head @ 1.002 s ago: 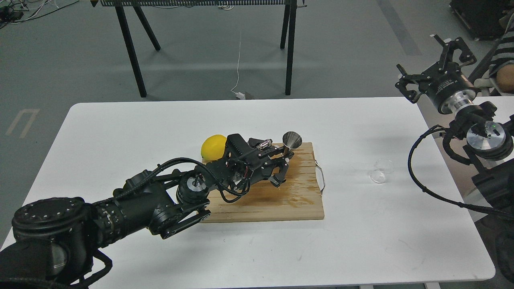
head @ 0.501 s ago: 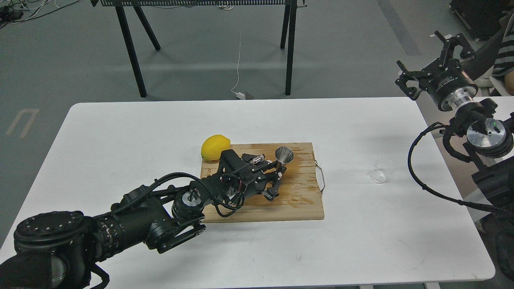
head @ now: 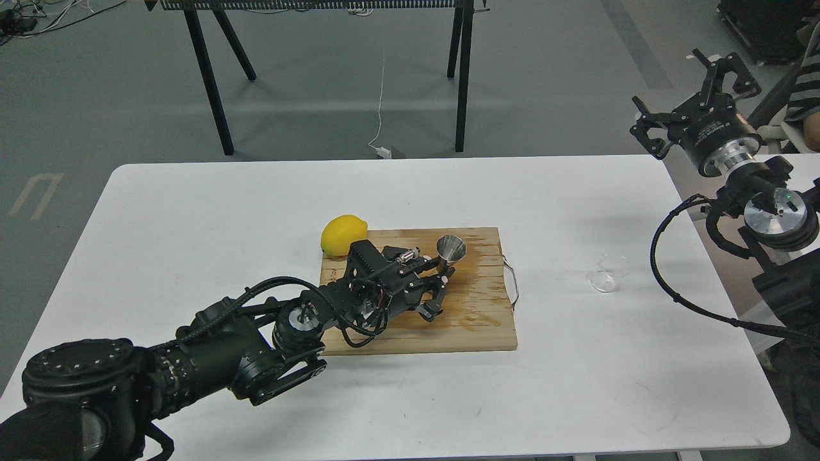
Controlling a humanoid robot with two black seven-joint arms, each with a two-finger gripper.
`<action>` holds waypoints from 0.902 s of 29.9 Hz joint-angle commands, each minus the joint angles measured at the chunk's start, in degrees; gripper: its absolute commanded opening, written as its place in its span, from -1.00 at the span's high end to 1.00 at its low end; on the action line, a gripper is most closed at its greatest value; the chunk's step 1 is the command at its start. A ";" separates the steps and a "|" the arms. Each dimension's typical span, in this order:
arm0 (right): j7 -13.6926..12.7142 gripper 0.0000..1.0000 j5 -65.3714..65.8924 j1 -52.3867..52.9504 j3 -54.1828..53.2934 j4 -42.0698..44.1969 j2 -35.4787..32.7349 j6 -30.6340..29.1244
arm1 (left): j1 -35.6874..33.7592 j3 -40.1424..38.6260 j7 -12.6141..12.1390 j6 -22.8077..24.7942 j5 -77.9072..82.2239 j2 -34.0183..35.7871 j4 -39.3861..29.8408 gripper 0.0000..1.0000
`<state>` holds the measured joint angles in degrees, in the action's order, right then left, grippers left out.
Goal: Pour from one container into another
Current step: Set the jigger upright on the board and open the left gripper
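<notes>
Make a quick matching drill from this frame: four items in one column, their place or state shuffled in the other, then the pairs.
Things:
1. lemon
2. steel jigger
3. glass cup
4. right gripper

Places or states:
A. on the bare white table, right of the cutting board
B. raised beyond the table's right end, fingers spread, holding nothing
C. at the board's far left corner
D. on the wet wooden board, at the left gripper's fingers

Pairs: 1-C, 2-D, 3-A, 4-B

Whether the left gripper actually clamps the jigger cannot be told from this view.
</notes>
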<state>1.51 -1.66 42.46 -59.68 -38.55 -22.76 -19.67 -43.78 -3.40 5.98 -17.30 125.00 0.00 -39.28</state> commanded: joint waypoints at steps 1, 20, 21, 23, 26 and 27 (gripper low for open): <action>-0.01 -0.99 0.00 -0.01 -0.09 -0.04 -0.01 -0.02 | -0.08 -0.02 0.08 -0.45 0.00 0.00 -0.09 -0.30; -0.10 -0.98 0.00 0.25 0.00 -0.13 -0.10 0.07 | -0.25 0.15 0.52 -0.45 0.00 0.00 -2.29 -0.93; -0.10 -0.99 0.00 0.34 0.09 -0.13 -0.10 0.07 | -0.17 0.15 0.52 -0.54 0.00 0.00 -2.55 -0.94; -0.01 -0.99 0.00 0.25 0.09 -0.13 -0.10 -0.02 | -0.17 0.06 0.52 -0.45 0.00 0.00 -3.25 -0.95; -0.01 -0.98 0.00 0.25 0.09 -0.13 -0.01 0.07 | -0.17 0.15 0.52 -0.54 0.00 0.00 -4.22 -0.95; -0.01 -0.99 0.00 0.25 0.09 -0.13 -0.01 0.07 | -0.17 0.15 0.52 -0.54 0.00 0.00 -4.74 -0.95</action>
<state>1.42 -1.67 42.78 -59.61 -38.68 -22.86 -19.65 -43.96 -3.30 6.51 -17.79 125.00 0.00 -42.95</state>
